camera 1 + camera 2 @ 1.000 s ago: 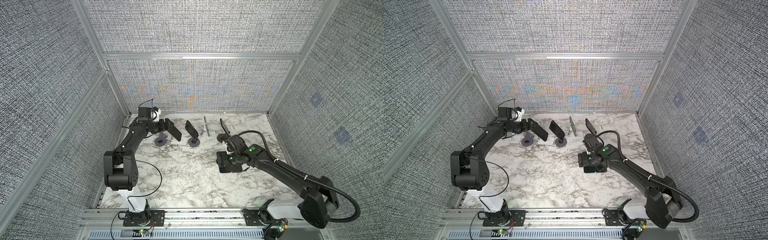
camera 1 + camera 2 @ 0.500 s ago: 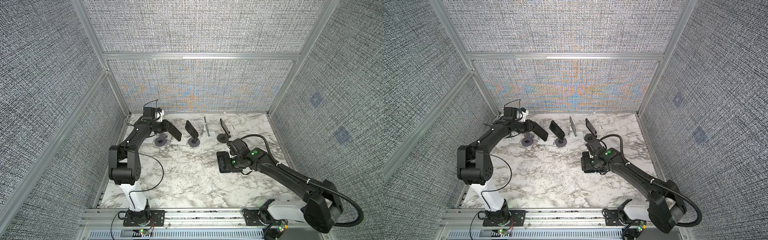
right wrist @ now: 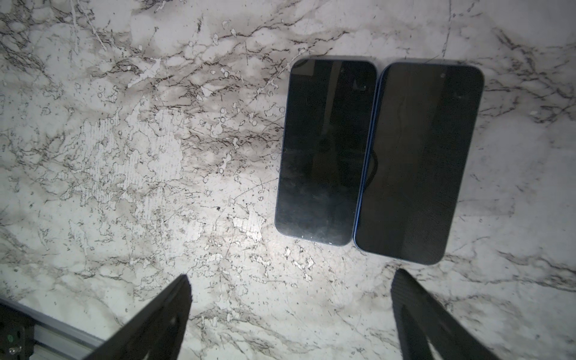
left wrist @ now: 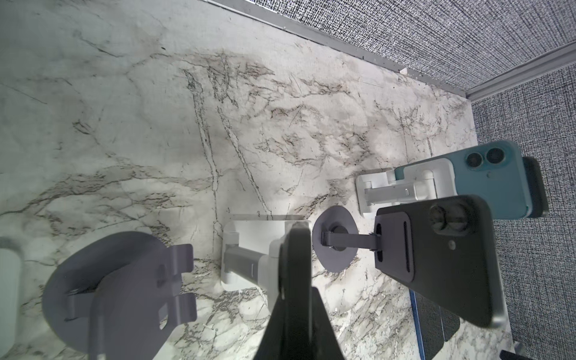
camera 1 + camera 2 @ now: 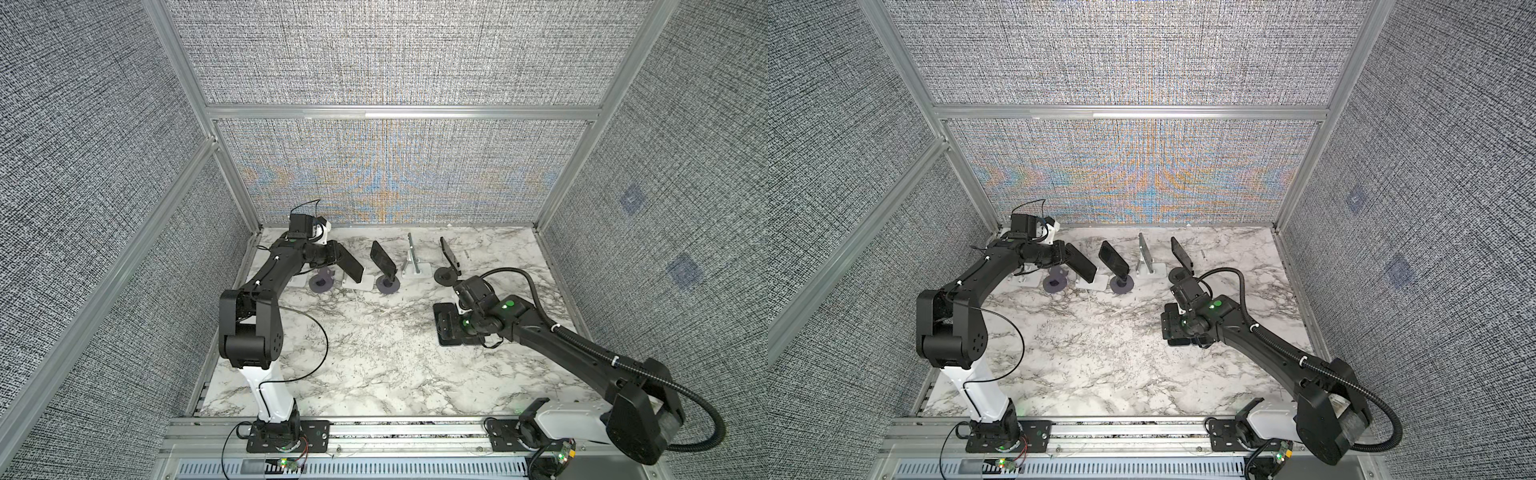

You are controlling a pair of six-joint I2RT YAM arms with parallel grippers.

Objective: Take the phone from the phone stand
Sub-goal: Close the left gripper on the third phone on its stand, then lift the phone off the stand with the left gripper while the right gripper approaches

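A dark phone (image 5: 350, 264) (image 5: 1080, 262) leans on a white phone stand (image 5: 358, 285) (image 5: 1090, 285) at the back left in both top views. My left gripper (image 5: 332, 255) (image 5: 1061, 255) reaches in from the left and is shut on the phone's upper end. In the left wrist view the phone (image 4: 294, 265) shows edge-on, pinched between both dark fingers (image 4: 322, 330), still against the white stand (image 4: 246, 249). My right gripper (image 5: 453, 332) (image 3: 290, 311) hangs open and empty low over the table at the right.
An empty purple round stand (image 5: 320, 285) (image 4: 118, 280) sits just left of the held phone. To its right stand a phone on a purple stand (image 5: 383, 262) (image 4: 436, 258), a teal phone on a silver stand (image 5: 411, 266) (image 4: 492, 177) and a phone on a black stand (image 5: 449, 253). Two phones (image 3: 327, 149) (image 3: 417, 162) lie flat by the right gripper.
My left gripper has closed onto the phone on the white stand, and that arm's elbow has swung inward. The right gripper has drawn back a little from the flat phones, still open.
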